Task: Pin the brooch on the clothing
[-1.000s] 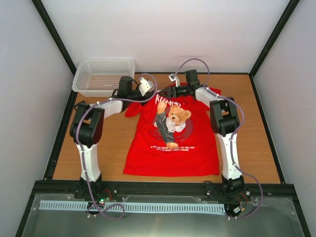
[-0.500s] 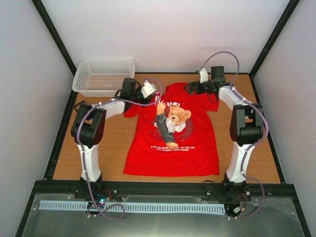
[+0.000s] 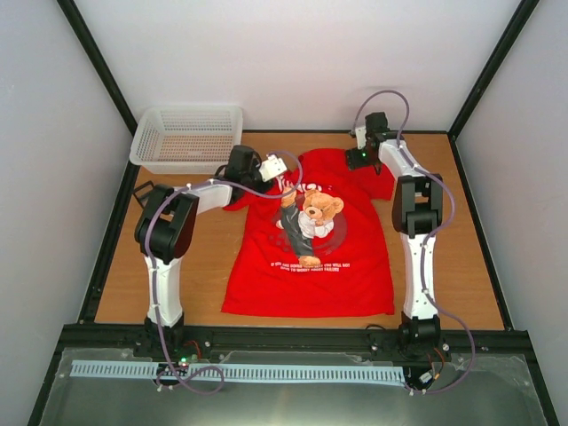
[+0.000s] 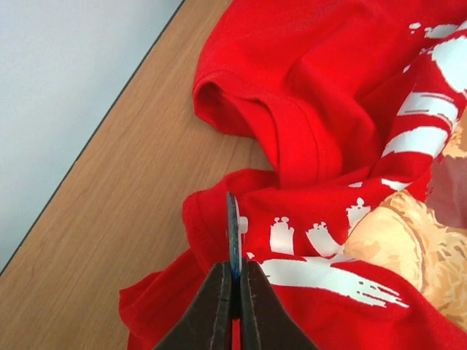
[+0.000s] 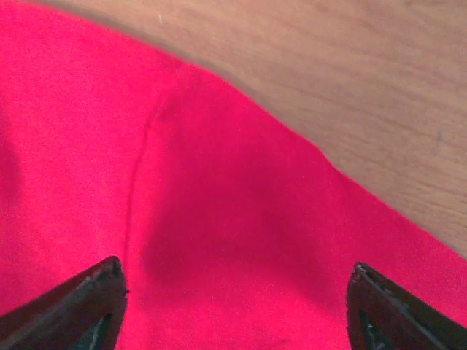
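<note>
The clothing, a red T-shirt (image 3: pixel 311 266) with a bear print, lies flat on the table, its left sleeve bunched up (image 4: pixel 292 138). My left gripper (image 3: pixel 282 177) hovers over the white lettering near the left shoulder. In the left wrist view my left gripper (image 4: pixel 235 271) is shut on the brooch (image 4: pixel 233 233), a thin dark-blue disc seen edge-on with a small white clasp facing the cloth. My right gripper (image 3: pixel 355 161) is over the shirt's far right shoulder. In the right wrist view my right gripper (image 5: pixel 233 273) stands wide open just above plain red cloth (image 5: pixel 219 189), holding nothing.
A white mesh basket (image 3: pixel 186 109) stands at the far left corner of the wooden table (image 3: pixel 444 257). Bare wood (image 5: pixel 365 80) shows just beyond the shirt's edge. Black frame rails and pale walls enclose the table.
My right arm swung from the collar out to the shirt's far right shoulder, and its jaws opened. My left gripper moved slightly lower, still holding the brooch.
</note>
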You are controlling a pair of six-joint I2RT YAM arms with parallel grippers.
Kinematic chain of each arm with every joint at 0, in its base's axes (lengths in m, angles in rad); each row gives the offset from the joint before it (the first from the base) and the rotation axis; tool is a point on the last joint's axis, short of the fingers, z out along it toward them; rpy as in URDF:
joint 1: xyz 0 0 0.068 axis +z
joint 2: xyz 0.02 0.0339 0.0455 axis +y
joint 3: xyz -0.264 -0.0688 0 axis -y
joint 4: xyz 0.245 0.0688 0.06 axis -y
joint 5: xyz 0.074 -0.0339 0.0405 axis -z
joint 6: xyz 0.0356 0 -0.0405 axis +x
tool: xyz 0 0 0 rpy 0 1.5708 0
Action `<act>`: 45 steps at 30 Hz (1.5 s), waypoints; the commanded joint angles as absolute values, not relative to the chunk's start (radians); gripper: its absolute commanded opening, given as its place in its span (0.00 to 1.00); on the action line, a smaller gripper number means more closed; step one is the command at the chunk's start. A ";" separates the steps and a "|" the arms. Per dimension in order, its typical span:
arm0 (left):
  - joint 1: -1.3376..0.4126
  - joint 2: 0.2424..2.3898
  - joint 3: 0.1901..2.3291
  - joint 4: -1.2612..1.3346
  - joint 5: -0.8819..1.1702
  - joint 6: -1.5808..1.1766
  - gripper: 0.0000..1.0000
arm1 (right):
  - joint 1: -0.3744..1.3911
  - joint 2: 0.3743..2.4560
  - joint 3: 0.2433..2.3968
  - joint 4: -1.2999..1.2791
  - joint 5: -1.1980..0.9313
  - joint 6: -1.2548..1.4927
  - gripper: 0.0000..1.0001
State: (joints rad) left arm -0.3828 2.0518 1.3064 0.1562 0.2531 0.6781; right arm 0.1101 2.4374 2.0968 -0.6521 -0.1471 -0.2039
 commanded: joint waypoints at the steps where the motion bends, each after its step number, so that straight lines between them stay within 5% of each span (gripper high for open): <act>1: -0.390 2.085 1.371 0.093 0.285 0.699 0.05 | 0.110 2.488 2.177 -0.798 -0.040 -0.215 0.76; 11: -0.391 2.091 1.394 0.051 0.285 0.629 0.18 | 0.071 2.543 2.177 -0.842 0.076 -0.165 0.67; 16: -0.391 2.088 1.400 0.041 0.333 0.621 0.22 | 0.020 2.542 2.151 -0.831 0.084 -0.146 0.68; 27: -0.331 2.082 1.511 -0.070 0.689 0.384 0.45 | -0.072 2.608 2.308 -0.845 0.106 -0.191 0.70; 34: -0.272 2.085 1.597 -0.052 0.617 0.198 0.54 | -0.049 2.554 2.416 -0.895 0.046 -0.188 0.80; 40: -0.272 2.233 1.751 -0.101 0.530 0.106 0.47 | -0.011 2.435 2.299 -0.833 -0.134 -0.117 0.82; 45: -0.299 2.307 1.826 -0.136 0.525 0.080 0.21 | 0.045 2.453 2.290 -0.845 -0.206 -0.114 0.70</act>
